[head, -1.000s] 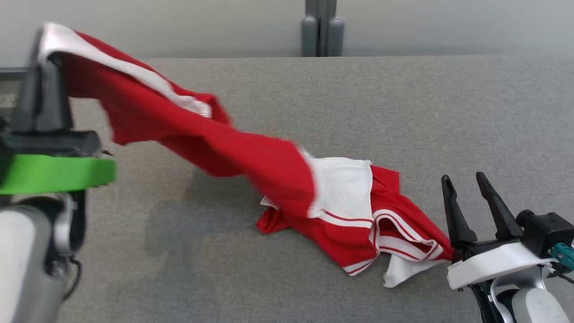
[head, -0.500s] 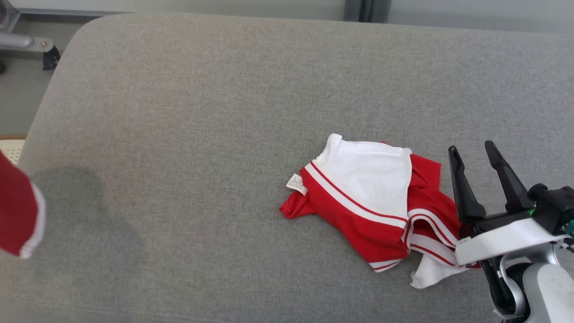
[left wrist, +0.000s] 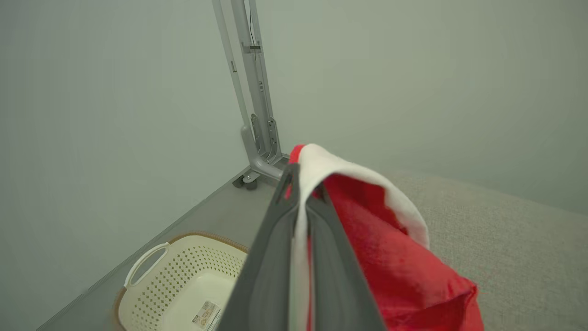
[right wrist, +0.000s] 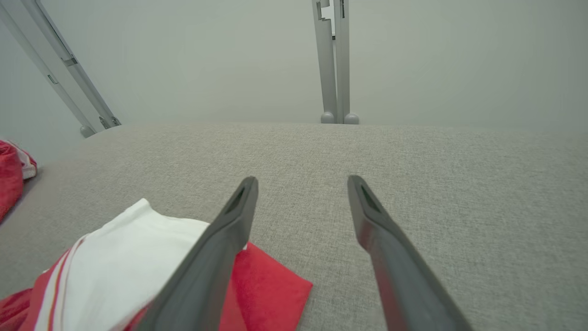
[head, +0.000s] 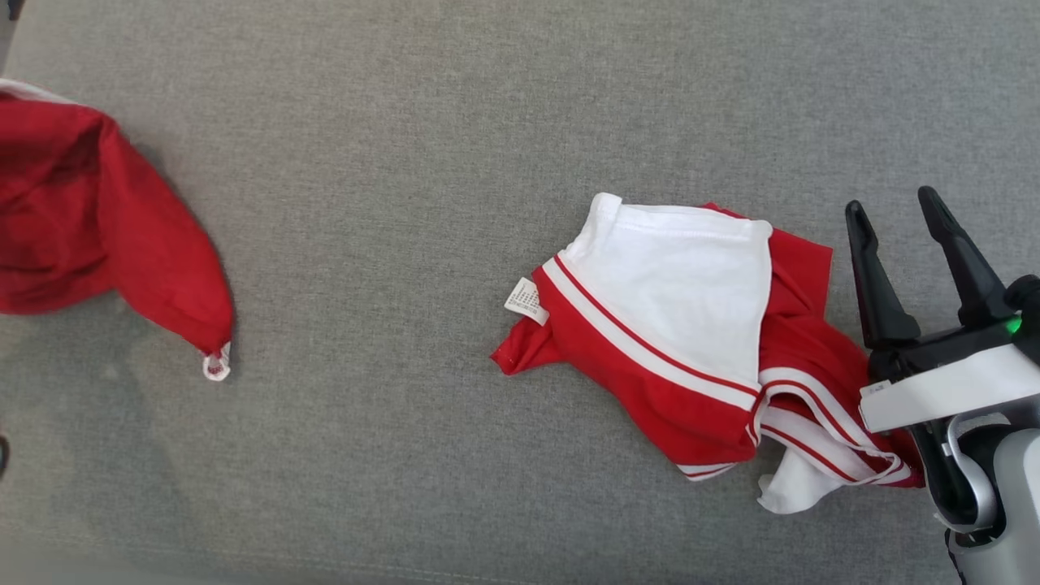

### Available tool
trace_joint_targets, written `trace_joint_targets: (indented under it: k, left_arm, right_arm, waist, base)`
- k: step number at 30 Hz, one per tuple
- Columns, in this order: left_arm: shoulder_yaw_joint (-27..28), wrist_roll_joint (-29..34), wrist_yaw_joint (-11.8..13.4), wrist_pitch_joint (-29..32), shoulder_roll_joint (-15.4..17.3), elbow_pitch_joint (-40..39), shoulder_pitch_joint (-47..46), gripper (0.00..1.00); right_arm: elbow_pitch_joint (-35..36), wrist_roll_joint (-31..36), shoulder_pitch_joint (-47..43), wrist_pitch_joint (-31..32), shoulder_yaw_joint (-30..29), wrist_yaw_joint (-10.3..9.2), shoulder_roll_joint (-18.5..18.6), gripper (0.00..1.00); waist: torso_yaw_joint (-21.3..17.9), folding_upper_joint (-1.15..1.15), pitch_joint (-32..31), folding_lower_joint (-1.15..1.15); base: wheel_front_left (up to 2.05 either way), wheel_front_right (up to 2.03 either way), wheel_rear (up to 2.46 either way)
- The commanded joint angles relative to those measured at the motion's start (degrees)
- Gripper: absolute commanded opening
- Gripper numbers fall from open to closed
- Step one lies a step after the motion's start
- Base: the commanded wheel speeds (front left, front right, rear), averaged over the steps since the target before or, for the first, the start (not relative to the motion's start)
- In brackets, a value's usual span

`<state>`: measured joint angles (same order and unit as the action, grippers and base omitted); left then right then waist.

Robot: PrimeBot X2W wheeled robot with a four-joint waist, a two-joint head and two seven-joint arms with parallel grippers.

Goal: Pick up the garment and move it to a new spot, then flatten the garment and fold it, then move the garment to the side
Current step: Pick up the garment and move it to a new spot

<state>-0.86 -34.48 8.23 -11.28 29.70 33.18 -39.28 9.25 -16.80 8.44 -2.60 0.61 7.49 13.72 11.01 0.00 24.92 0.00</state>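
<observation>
Left jaws are clenched tight on the white-trimmed edge of the red garment (left wrist: 395, 262), holding it up over the far left of the grey bench (head: 406, 146), one corner hanging down. Right jaws are spread wide and grip nothing, just beside a second red-and-white garment (head: 674, 325) crumpled on the bench. A cream laundry basket (left wrist: 183, 276) sits on the floor.

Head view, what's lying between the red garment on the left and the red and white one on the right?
Nothing. In the head view, the grey surface between the red garment and the red and white garment is bare fabric.
</observation>
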Motion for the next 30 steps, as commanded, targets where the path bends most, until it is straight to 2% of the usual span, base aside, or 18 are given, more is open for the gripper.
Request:
trace_joint_targets:
  k: [1, 4, 5, 6, 11, 13, 19, 25, 30]
  left_arm:
    - [-0.5, -0.4, -0.8, -0.5, -1.4, 2.5, -0.9, 0.00]
    - [-1.1, -2.6, -3.0, -0.9, -5.3, 8.6, -0.1, 0.00]
    - [-0.9, -3.3, -3.5, -1.3, -6.3, 10.1, 0.2, 0.38]
    - [-0.6, -3.5, -4.1, -2.0, -7.1, 11.9, 0.7, 1.00]
    - [0.6, -2.7, -5.5, -3.9, -10.1, 14.9, 3.9, 1.00]
    - [2.8, -1.1, -4.8, -3.9, -10.8, 11.6, 5.9, 1.00]
    - [5.8, 7.1, -3.7, -3.9, -16.2, -2.2, 17.4, 1.00]
    - [2.5, 14.1, -4.4, -3.9, -21.4, -15.2, 27.4, 1.00]
    - [-2.2, 17.7, -4.2, -3.4, -22.8, -22.4, 32.5, 1.00]
  right_arm:
    - [0.5, -0.2, 0.7, 0.3, -0.3, 0.01, 0.4, 1.00]
    - [0.6, -0.4, 1.1, 0.1, -0.6, 0.01, 0.1, 1.00]
    - [0.6, -0.3, 1.3, 0.0, -0.6, 0.01, -0.1, 1.00]
    - [0.3, -0.2, 1.4, -0.3, -0.4, 0.01, -0.3, 1.00]
    - [-1.1, -0.1, 1.6, -1.7, 0.5, 0.01, -1.2, 1.00]
    - [-1.8, -0.3, 1.4, -2.2, 1.0, 0.01, -1.6, 1.00]
    - [-4.5, -0.2, -0.3, -3.2, 2.3, 0.01, -2.4, 1.00]
    - [-6.4, 0.0, -2.6, -3.5, 2.9, 0.01, -2.9, 1.00]
    - [-7.3, 0.1, -4.8, -3.2, 3.3, 0.01, -3.3, 1.00]
  waist:
    - [-1.1, 0.00, 2.3, 0.00]
    - [-1.6, 0.00, 2.8, 0.00]
    - [-1.8, 0.00, 2.8, 0.00]
    - [-2.1, 0.00, 2.6, 0.00]
    - [-3.5, 0.00, 0.5, 0.00]
    - [-3.9, 0.00, -0.8, 0.00]
    - [-5.1, 0.00, -5.8, 0.00]
    - [-6.2, 0.00, -11.1, 0.00]
    - [-7.5, 0.00, -15.4, 0.00]
  base:
    - [0.00, 0.00, 0.00]
    - [0.00, 0.00, 0.00]
    - [0.00, 0.00, 0.00]
    - [0.00, 0.00, 0.00]
    - [0.00, 0.00, 0.00]
    - [0.00, 0.00, 0.00]
    - [0.00, 0.00, 0.00]
    - [0.00, 0.00, 0.00]
    - [0.00, 0.00, 0.00]
